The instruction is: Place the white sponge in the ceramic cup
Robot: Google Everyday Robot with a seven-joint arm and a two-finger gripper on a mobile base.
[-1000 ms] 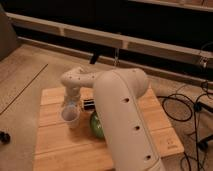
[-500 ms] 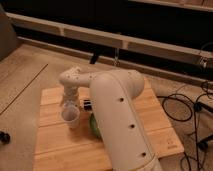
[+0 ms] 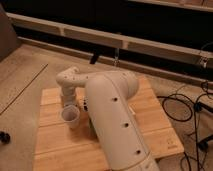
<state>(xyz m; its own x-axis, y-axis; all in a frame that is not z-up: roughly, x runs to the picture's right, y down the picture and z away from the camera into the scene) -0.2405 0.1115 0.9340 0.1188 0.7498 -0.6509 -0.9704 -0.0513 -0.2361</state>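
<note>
The ceramic cup, small and pale, stands upright on the left half of the wooden table. My gripper hangs at the end of the white arm, pointing straight down, directly behind the cup and very close to it. The white sponge does not show; it is hidden or out of view. The thick white arm link crosses the middle of the table to the right of the cup.
A small dark object peeks out between the cup and the arm link. Black cables lie on the floor right of the table. A low wall ledge runs behind the table.
The big arm link has swung a little lower and left, now covering the green bowl that showed beside the cup. The cup has not moved. The gripper stays behind it.
</note>
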